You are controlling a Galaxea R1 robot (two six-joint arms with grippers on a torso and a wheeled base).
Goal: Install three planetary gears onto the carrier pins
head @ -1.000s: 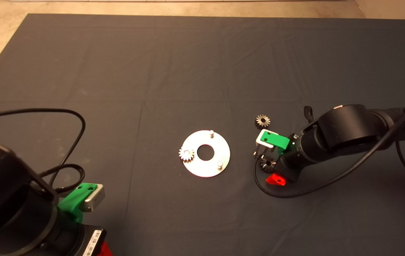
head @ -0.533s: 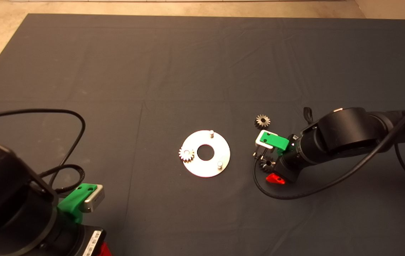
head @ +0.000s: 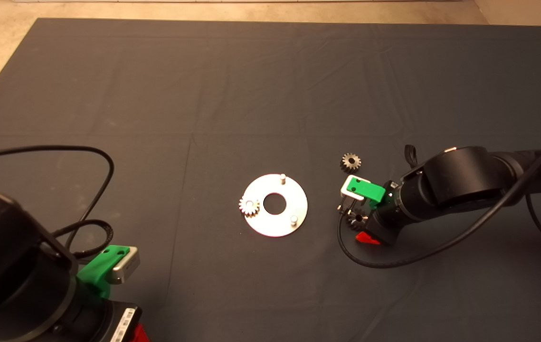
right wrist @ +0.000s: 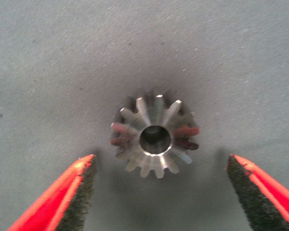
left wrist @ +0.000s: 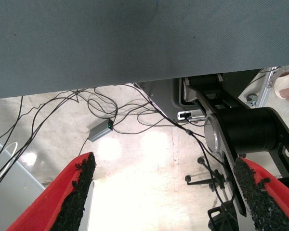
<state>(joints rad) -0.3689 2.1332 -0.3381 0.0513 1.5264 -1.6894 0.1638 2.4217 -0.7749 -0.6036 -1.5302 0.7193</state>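
The shiny round disc [head: 294, 202] lies mid-mat with a central hole. One silver gear [head: 249, 206] sits on its left pin. Two bare pins stand at the top [head: 282, 178] and lower right [head: 293, 219]. A dark gear [head: 350, 162] lies loose on the mat to the right. Another gear [head: 358, 219] lies under my right gripper [head: 361, 223]. In the right wrist view this gear [right wrist: 155, 139] lies flat just ahead of the gap between the open fingers [right wrist: 70, 187], untouched. My left gripper [left wrist: 166, 192] is parked at the lower left, open and empty.
A black cable [head: 393, 261] loops on the mat below my right arm. Another cable [head: 94, 156] curves over the mat's left side. The left wrist view looks past the mat's edge at floor cables and a robot base [left wrist: 245, 130].
My right gripper has partly closed over the gear on the mat; less of its red finger shows in the head view. Gears, disc and left arm have not moved.
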